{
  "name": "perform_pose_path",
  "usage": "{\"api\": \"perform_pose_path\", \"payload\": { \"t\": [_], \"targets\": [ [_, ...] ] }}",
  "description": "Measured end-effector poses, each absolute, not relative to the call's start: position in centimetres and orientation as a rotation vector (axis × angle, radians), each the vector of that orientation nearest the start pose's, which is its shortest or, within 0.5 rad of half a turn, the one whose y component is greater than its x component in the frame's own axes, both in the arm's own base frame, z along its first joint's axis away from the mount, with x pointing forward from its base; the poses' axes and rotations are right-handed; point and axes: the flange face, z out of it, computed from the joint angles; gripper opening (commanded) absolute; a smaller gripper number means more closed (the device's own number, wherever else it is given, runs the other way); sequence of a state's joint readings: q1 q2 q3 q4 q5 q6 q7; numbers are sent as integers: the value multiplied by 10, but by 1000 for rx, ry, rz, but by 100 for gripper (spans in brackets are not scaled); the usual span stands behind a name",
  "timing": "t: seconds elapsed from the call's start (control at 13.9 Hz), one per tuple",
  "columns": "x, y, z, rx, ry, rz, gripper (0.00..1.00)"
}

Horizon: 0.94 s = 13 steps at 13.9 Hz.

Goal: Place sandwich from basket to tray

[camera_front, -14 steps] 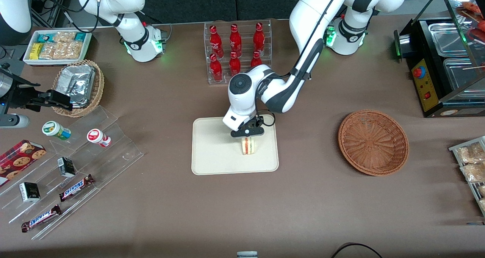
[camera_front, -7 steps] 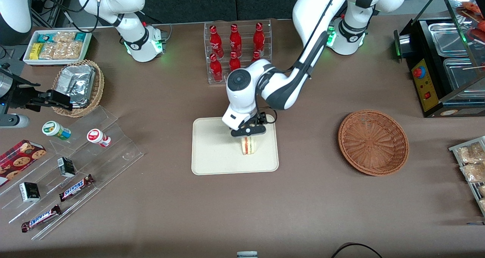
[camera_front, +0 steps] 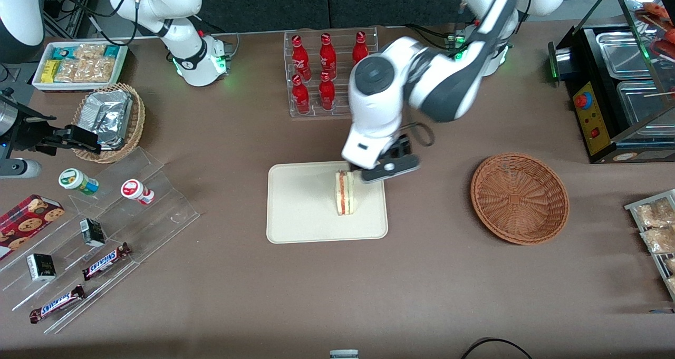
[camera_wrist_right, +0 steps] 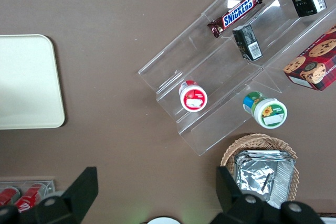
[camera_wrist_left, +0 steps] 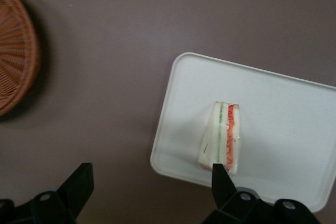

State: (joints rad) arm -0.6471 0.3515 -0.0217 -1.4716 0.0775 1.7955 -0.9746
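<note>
End effector (camera_front: 387, 170): fingers spread wide, empty, raised above the tray's edge. Tray (camera_front: 300, 216): on the table. Sandwich (camera_front: 345, 193): on tray; likely light, soft, squashable; grip gently across bread faces. Basket (camera_front: 519, 197): empty.

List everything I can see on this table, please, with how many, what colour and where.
sandwich: one, cream with red filling, on the tray.
tray: one, cream, mid-table.
basket: one, reddish-brown, empty, toward the working arm's end.
bottles: six, red, in a clear rack.
foil packs: silver, in a tan basket, toward the parked arm's end.
chocolate bars: two, brown, on a clear stand.
end effector: one, black, open, raised above the tray's edge.
</note>
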Motion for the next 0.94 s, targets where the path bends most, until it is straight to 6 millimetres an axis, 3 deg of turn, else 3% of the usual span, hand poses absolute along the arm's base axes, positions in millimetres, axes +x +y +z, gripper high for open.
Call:
{"api": "perform_pose_path", "payload": {
  "t": [0.29, 0.5, 0.72, 0.94],
  "targets": [
    [521, -313, 571, -3051, -417, 35, 99],
    [505, -256, 621, -3046, -377, 71, 99],
    [500, -192, 652, -3049, -336, 101, 99],
    [505, -131, 663, -3066, -277, 125, 99]
  ]
}}
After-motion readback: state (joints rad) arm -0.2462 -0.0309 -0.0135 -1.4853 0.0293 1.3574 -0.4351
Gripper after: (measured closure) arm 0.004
